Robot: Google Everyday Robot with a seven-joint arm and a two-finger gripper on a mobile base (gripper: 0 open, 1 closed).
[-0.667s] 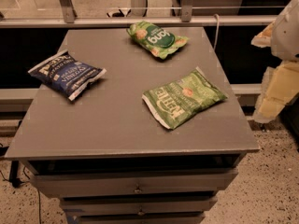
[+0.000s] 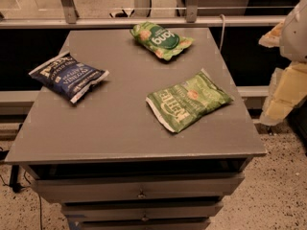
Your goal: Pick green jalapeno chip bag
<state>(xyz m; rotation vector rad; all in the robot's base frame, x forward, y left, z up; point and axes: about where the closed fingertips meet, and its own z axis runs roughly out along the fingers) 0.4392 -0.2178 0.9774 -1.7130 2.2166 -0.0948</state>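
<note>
On the grey table (image 2: 120, 128), at 3 o'clock from its centre, the green jalapeno chip bag (image 2: 188, 100) is being shown lying flat, touched by nothing. At 11 o'clock from it, a smaller bright green bag (image 2: 162, 40) is being seen near the far edge, and at 9 o'clock a dark blue bag (image 2: 68, 75). At 3 o'clock, beyond the table's right side, the gripper (image 2: 287, 87) is being held well apart from the bag; its opening cannot be told.

White-lettered green jalapeno chip bag (image 2: 189, 101), dark blue bag (image 2: 68, 76), grey table (image 2: 120, 128), cream tool (image 2: 287, 94) at right
</note>
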